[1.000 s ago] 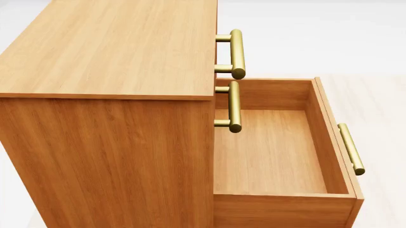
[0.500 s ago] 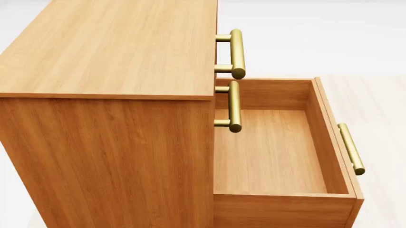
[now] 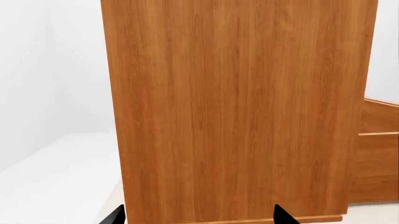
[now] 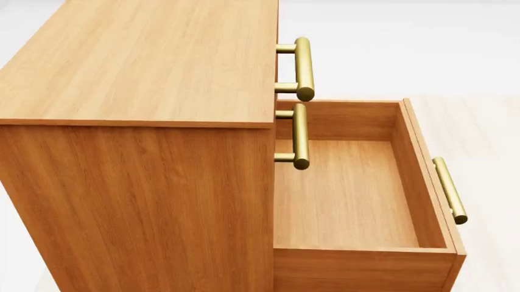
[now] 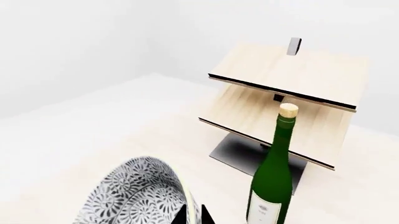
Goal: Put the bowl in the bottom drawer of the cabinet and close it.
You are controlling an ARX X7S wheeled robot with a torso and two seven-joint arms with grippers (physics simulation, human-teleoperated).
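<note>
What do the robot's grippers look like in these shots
Very little shows. In the left wrist view, the left gripper appears only as two black pointed fingertips. In the right wrist view, the right gripper is a sliver of black. No arms, cables or markings are visible.

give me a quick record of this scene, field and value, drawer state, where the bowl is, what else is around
bottom drawer: pulled open, nothing in it
upper drawers: both shut
cabinet: upright, nothing on its top
bowl: tilted, close to the right wrist camera; grip not clear
left tool: open, facing the cabinet's side panel
wine bottle: upright, corked, in front of the wooden rack
</note>
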